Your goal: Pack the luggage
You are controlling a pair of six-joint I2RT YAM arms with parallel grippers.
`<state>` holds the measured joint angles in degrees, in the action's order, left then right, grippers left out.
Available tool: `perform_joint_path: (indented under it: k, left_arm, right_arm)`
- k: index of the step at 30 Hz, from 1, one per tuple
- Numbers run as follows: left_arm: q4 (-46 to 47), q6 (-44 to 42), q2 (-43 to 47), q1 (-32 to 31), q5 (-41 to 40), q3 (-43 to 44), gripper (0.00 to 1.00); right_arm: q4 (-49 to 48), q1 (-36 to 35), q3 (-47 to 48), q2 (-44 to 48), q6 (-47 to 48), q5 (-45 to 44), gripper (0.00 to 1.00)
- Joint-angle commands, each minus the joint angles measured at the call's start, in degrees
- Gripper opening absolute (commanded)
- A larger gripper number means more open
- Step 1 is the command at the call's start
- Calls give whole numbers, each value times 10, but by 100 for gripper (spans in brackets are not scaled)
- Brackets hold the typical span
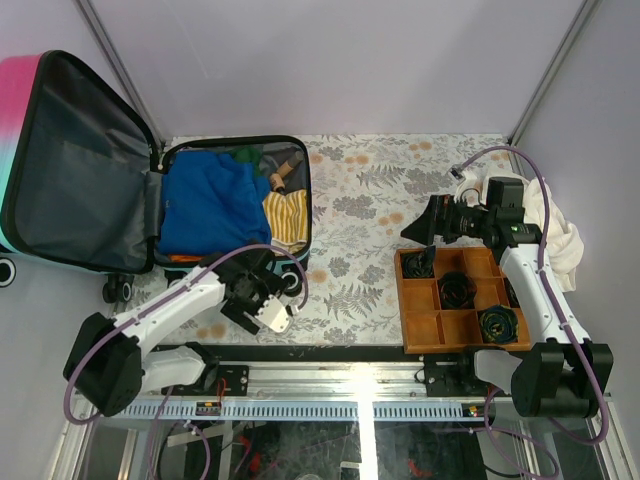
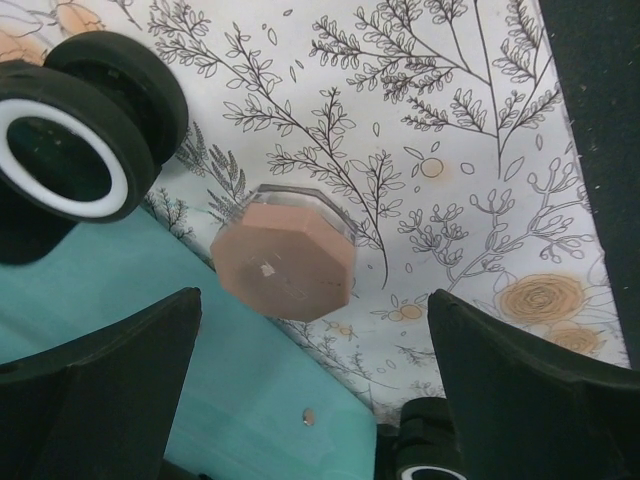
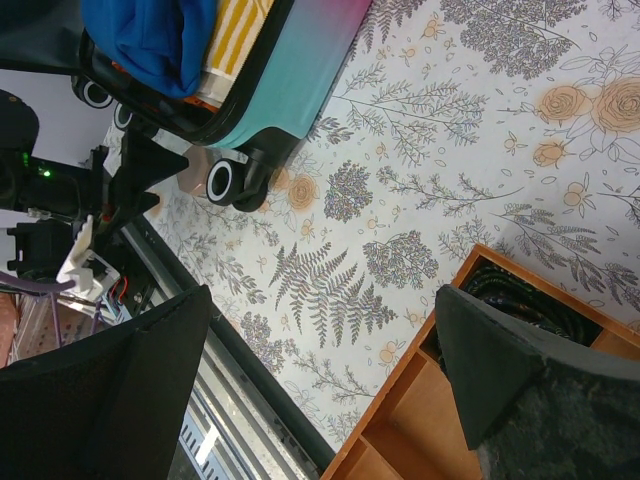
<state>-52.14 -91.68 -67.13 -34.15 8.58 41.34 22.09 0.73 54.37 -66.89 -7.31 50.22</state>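
At left rear of table (image 1: 400, 180), luggage (image 1: 85, 170) lies open, clothes (image 1: 205, 200) inside. Left gripper (image 2: 312, 335), fingers (image 2: 100, 390) apart, hangs over pink-lidded jar (image 2: 285, 262) beside wheels (image 2: 70, 130); next likely descent, grasp. Right gripper (image 3: 322, 300), spread, at tray (image 1: 404, 300) edge.

The luggage (image 1: 85, 170), a pink-to-teal hard shell lined in dark grey, is laid open at the far left, lid raised, base filled with blue clothing (image 1: 205, 205).

I log: left arm (image 1: 165, 312), lower left of top view: white links, black joints, bulky black base motor. Right arm (image 1: 535, 290), lower right: same scheme. Purple cable (image 1: 545, 200) loops along each. Green LED (image 1: 515, 229) on right wrist. Fingers (image 2: 100, 390) matte black, wedge-shaped.
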Motion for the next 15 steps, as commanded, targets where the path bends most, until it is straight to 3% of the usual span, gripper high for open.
perform_joint_path:
  k: [1,10,15]
  left_arm:
    - [39,-49,-35,-12,-45,-3,91]
    - [84,-64,-95,-14,-78,-16,86]
    - [87,-64,-100,-14,-82,-30,75]
  right_arm:
    - [-13,-4,8,19,1,14,100]
    - [-16,-5,5,20,-1,17,100]
    - [-17,-4,4,20,-1,17,100]
